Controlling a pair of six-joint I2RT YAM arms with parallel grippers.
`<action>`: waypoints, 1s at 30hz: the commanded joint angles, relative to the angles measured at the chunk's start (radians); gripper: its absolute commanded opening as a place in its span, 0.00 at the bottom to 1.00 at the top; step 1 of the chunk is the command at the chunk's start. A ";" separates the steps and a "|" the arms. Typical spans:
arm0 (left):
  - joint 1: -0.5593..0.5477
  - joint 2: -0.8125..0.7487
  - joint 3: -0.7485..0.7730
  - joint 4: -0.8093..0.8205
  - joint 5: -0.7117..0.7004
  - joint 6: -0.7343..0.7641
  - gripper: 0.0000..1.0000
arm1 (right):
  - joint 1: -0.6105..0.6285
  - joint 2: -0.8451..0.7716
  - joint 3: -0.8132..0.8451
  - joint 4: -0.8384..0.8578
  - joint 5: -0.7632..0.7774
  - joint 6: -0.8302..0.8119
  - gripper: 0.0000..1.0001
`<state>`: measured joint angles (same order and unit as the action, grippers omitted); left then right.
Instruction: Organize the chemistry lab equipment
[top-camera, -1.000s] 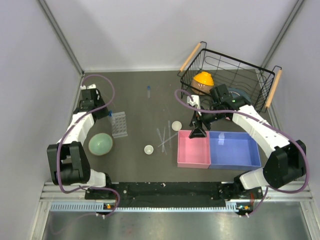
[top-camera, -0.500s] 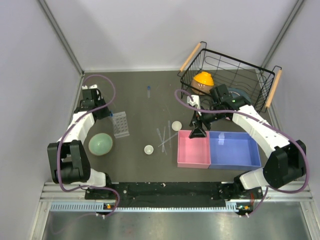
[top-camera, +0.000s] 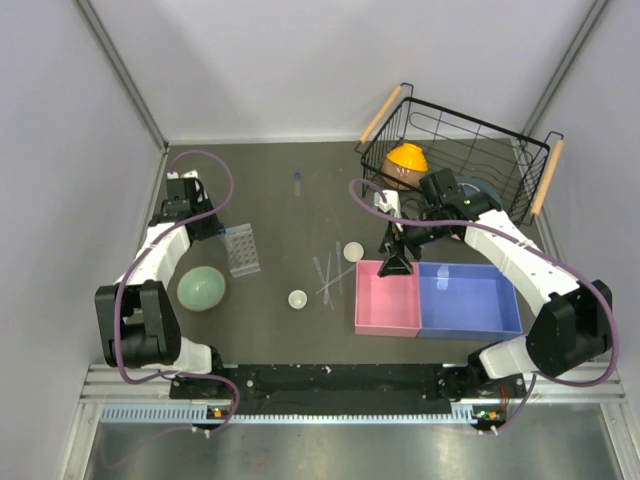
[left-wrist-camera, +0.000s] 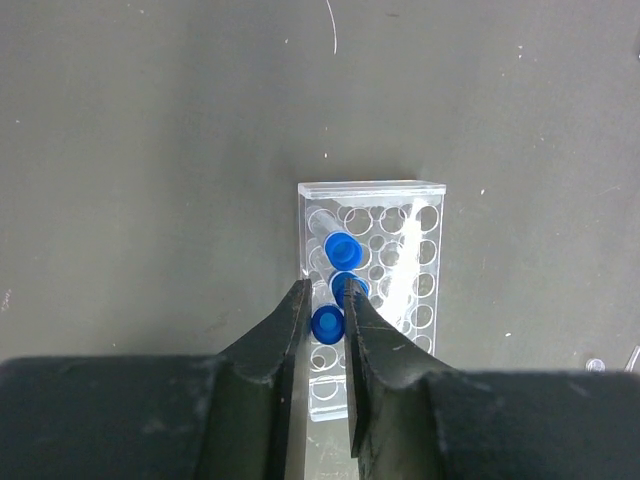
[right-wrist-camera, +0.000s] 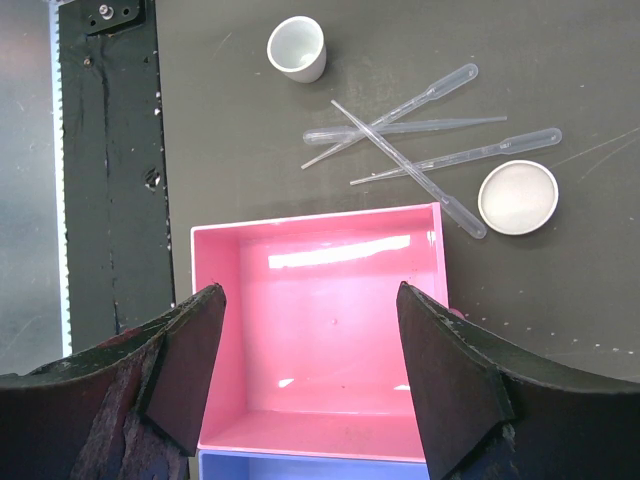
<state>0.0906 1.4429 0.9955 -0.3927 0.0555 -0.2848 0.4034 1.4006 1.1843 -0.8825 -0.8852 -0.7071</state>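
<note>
In the left wrist view my left gripper (left-wrist-camera: 325, 292) is shut on a clear tube with a blue cap (left-wrist-camera: 328, 323), held over the near holes of the clear tube rack (left-wrist-camera: 400, 262). Two more blue-capped tubes (left-wrist-camera: 343, 250) stand in the rack. From above, the left gripper (top-camera: 217, 229) is at the rack (top-camera: 243, 250). My right gripper (right-wrist-camera: 310, 300) is partly open and empty over the pink bin (right-wrist-camera: 320, 330). Several pipettes (right-wrist-camera: 410, 135) lie crossed on the table between two white dishes (right-wrist-camera: 297, 47) (right-wrist-camera: 518, 197). One loose tube (top-camera: 297, 180) lies at the back.
A pale green bowl (top-camera: 202, 288) sits near the left arm. A blue bin (top-camera: 468, 298) adjoins the pink bin (top-camera: 388, 298). A black wire basket (top-camera: 500, 150) at the back right holds an orange bowl (top-camera: 406, 158).
The rack and the left gripper have shifted very slightly. The right arm has not moved.
</note>
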 joint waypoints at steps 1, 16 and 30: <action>-0.003 -0.004 0.008 -0.034 0.010 0.015 0.22 | -0.005 -0.014 0.014 0.017 -0.040 -0.022 0.70; -0.003 -0.114 0.020 -0.084 0.014 0.016 0.59 | -0.005 -0.023 0.015 0.016 -0.037 -0.015 0.70; -0.002 -0.286 0.031 -0.110 0.038 0.041 0.84 | -0.005 0.003 0.051 0.016 -0.035 0.014 0.70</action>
<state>0.0898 1.2102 0.9955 -0.4965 0.0696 -0.2649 0.4034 1.4006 1.1851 -0.8825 -0.8848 -0.7017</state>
